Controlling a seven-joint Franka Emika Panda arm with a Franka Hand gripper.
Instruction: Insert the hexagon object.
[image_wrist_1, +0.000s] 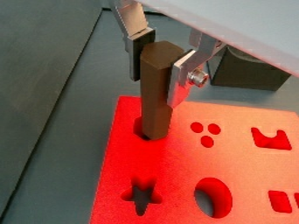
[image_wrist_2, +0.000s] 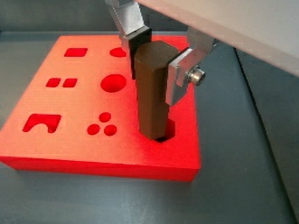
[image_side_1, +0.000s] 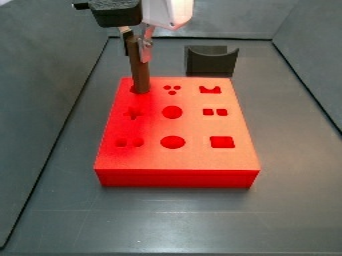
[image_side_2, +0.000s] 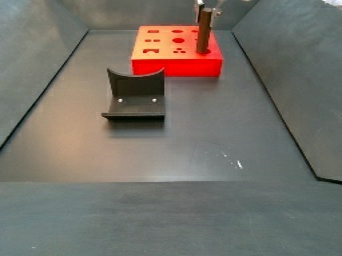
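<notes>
I'm working in a lab test cell. Dark grey walls (image_side_2: 54, 60) box in a bare surface (image_side_2: 201, 140). On it stand only a red block (image_side_1: 174, 140) and a fixture (image_side_2: 134, 97).

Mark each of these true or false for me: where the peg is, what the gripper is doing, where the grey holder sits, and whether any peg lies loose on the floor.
1. The hexagon object stands upright with its lower end in a hole of the red block. True.
2. The gripper is open and away from the peg. False: its fingers flank the peg's top.
3. The dark grey holder sits on the red block. False: it rests on the floor, apart.
4. The peg's hole is near a block corner. True.
</notes>
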